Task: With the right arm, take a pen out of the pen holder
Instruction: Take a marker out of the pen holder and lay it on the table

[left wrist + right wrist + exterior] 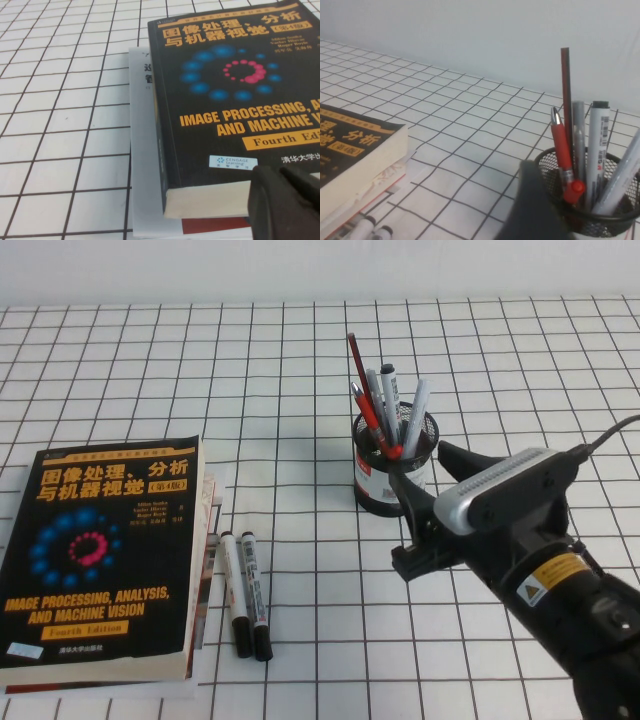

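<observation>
With fingers apart and empty, the right gripper (405,525) is held just near-right of the pen holder (378,475), presumably so that a pen (390,405) standing in it can be enclosed, while the left gripper (285,195) is parked in front of the book (235,100).

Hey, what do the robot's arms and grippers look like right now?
The right arm is black, carrying a silver ridged camera housing, a yellow warning label and a black cable. Its right gripper, by the pen holder, is black. The left gripper, in front of the book, shows only as matte black.
</observation>
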